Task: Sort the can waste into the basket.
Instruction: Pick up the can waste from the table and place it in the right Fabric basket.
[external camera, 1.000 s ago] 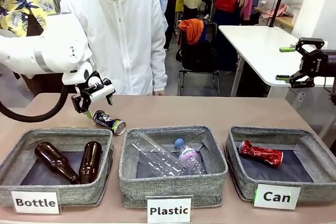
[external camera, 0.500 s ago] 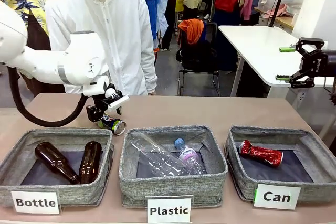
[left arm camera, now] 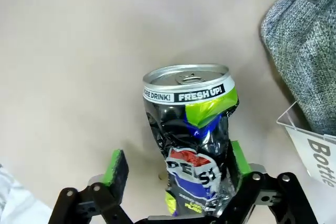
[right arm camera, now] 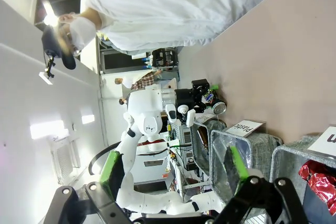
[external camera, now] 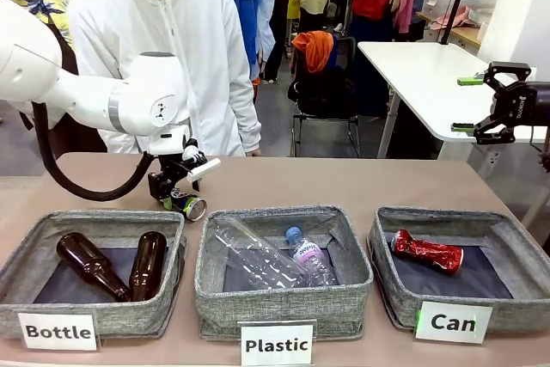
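Observation:
A dark dented can [external camera: 186, 204] with colourful print and a silver end lies on the table just behind the left bin. My left gripper [external camera: 175, 186] has come down over it. In the left wrist view the can [left arm camera: 191, 129] lies between the open jaws of that gripper [left arm camera: 178, 163]: one green pad touches its side, while the other pad [left arm camera: 117, 168] stands clear of it. A crushed red can [external camera: 428, 253] lies inside the grey basket [external camera: 526, 240] marked "Can". My right gripper [external camera: 481, 105] hangs open and empty, high at the far right; it is seen again as my right gripper [right arm camera: 173, 165].
The "Bottle" bin [external camera: 26, 257] holds two brown bottles; the "Plastic" bin [external camera: 206, 255] holds clear bottles. A person in white [external camera: 163, 49] stands at the far edge behind my left arm. A white table [external camera: 421, 75] stands at the back right.
My left arm has moved right and down, bringing its gripper from above the dark can to around it. The jaws have begun to narrow. The right arm has not moved.

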`<action>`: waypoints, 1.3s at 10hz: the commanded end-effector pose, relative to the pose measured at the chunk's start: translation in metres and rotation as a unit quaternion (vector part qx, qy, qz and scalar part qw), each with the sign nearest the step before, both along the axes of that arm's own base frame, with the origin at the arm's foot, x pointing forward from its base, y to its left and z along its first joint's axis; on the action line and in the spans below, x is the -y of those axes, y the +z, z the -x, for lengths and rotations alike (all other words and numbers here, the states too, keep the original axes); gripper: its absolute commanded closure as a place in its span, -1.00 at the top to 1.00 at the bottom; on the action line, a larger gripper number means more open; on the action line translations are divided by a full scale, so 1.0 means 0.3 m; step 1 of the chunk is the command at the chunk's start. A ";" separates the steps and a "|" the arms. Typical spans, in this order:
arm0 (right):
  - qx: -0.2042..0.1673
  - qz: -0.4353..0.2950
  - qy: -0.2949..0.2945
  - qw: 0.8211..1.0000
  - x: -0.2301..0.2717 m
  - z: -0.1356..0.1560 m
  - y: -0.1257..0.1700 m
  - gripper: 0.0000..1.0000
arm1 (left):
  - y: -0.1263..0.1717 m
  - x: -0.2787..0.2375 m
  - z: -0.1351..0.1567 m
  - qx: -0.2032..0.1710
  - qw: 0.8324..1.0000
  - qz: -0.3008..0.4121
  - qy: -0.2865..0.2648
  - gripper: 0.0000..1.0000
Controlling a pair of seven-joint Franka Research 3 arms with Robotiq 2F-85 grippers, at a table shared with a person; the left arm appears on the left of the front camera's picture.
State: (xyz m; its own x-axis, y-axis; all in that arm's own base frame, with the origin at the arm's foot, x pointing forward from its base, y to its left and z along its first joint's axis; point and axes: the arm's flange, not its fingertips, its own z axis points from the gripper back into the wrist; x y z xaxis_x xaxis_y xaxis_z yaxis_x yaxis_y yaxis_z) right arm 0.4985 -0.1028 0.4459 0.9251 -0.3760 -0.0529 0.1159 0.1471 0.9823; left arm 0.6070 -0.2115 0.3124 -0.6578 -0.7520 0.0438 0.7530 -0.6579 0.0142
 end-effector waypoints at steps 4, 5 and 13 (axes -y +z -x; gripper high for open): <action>-0.001 0.000 0.005 1.000 0.005 -0.005 0.012 1.00 | -0.005 -0.004 -0.015 -0.017 1.000 -0.008 0.015 -1.00; -0.001 0.000 0.005 1.000 0.005 -0.005 0.012 1.00 | -0.004 -0.006 -0.012 -0.017 1.000 -0.010 0.016 -1.00; -0.001 0.000 0.005 1.000 0.005 -0.005 0.012 1.00 | 0.407 -0.167 0.288 0.021 0.994 -0.012 0.107 -1.00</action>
